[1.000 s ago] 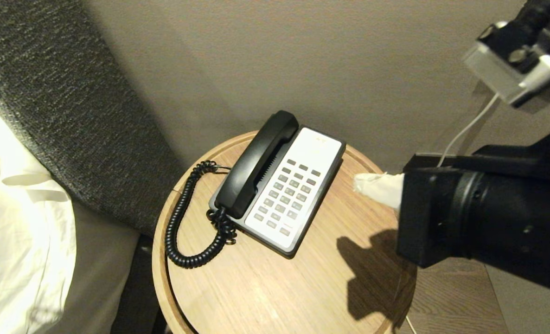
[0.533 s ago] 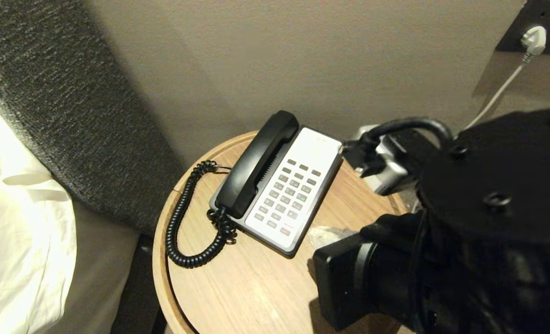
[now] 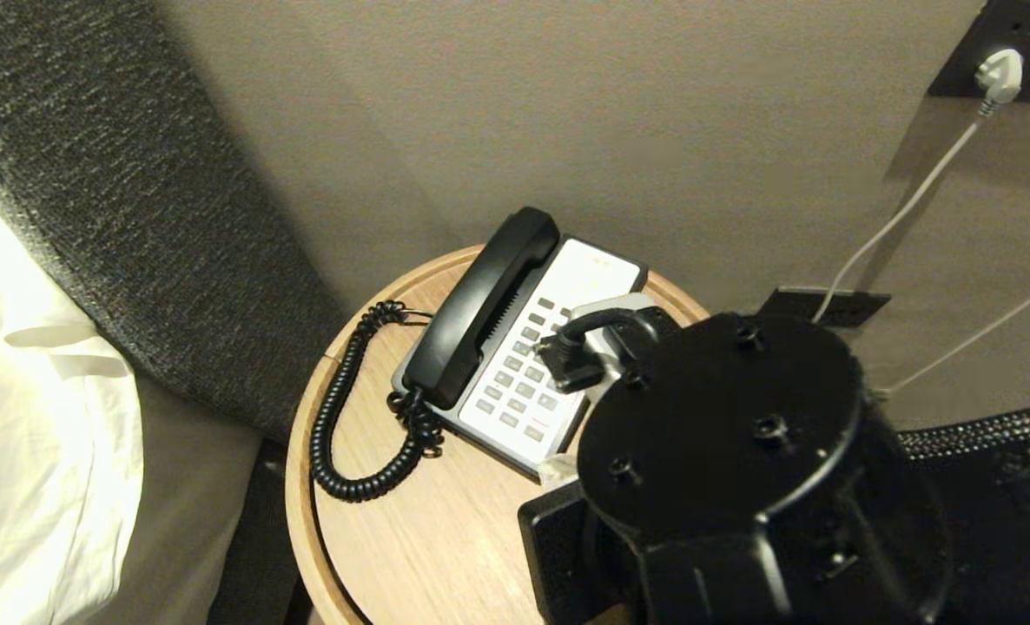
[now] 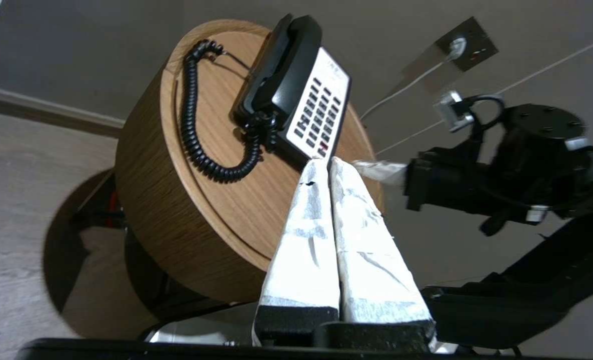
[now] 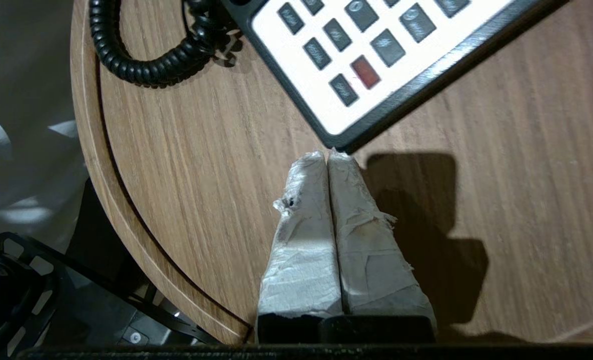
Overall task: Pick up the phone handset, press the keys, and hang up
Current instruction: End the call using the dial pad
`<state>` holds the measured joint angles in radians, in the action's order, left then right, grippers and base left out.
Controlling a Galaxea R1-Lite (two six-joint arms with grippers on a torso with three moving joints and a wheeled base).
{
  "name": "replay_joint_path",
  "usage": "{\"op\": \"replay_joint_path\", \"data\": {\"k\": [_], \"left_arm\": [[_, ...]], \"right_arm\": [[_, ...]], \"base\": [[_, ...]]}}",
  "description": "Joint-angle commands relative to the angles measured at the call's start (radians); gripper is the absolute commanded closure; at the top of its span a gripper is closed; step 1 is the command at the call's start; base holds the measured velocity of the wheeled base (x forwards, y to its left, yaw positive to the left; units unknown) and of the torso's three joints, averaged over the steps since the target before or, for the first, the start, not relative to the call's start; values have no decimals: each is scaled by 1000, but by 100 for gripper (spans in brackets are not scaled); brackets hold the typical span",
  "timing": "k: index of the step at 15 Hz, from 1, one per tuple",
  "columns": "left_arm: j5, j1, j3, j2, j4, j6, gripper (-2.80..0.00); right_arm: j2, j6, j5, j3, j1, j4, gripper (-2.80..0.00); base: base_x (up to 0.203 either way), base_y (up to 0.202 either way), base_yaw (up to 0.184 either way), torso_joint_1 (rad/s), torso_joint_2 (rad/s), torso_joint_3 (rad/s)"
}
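My right hand [image 5: 327, 156] is pinched closed over the desk [image 5: 201, 200], just off the phone base's [image 5: 406, 95] corner; phone handset [image 3: 480, 308] cradled.

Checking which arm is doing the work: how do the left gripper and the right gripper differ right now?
1. The right gripper hangs over the round table, its tip beside the phone base's near corner; the left gripper is off the table, lower, aimed at it from the side.
2. The head view shows the right arm, not the left gripper.
Shared: both have tape-wrapped jaws pressed shut, holding nothing; the phone handset lies in its cradle.
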<state>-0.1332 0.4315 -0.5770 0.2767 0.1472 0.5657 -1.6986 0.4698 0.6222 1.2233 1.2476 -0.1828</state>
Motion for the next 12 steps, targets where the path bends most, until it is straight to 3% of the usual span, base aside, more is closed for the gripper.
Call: {"op": "replay_joint_path", "data": {"k": [1, 12], "left_arm": [[-2, 0, -8, 3, 0, 3, 0], [-2, 0, -18, 2, 1, 6, 0]], "right_arm": [[-25, 3, 4, 7, -8, -1, 0], [-87, -3, 4, 111, -57, -12, 0]], "base": [[0, 0, 0, 0, 0, 0], [0, 0, 0, 0, 0, 0]]}}
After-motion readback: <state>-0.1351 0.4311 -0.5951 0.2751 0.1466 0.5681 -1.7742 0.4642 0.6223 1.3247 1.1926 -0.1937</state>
